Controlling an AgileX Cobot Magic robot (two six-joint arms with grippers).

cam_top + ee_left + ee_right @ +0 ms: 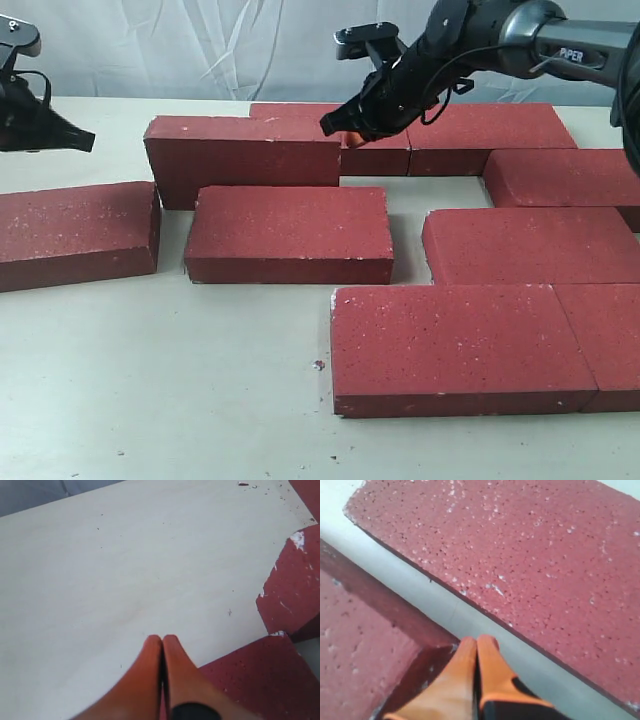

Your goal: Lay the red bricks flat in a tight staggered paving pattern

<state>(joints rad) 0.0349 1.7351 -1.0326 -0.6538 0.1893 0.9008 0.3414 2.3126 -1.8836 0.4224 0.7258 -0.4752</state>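
Several red bricks lie flat on the pale table point(200, 400): one at the left point(75, 235), one in the middle point(290, 233), two in front point(460, 345), others at the right point(530, 245) and back point(490, 130). One brick point(245, 155) stands on its long edge. My right gripper point(340, 128) is shut and empty, its orange fingertips point(470, 647) at that brick's end corner point(360, 650), beside a flat brick point(520, 555). My left gripper point(75, 140) hangs shut and empty at the far left, over bare table point(161, 639) near a brick point(260, 680).
A strip of bare table point(445, 605) separates the standing brick from the flat one. Another chipped brick corner point(295, 590) shows in the left wrist view. A pale cloth backdrop point(200, 50) closes off the back. Small crumbs point(318, 365) lie near the front bricks.
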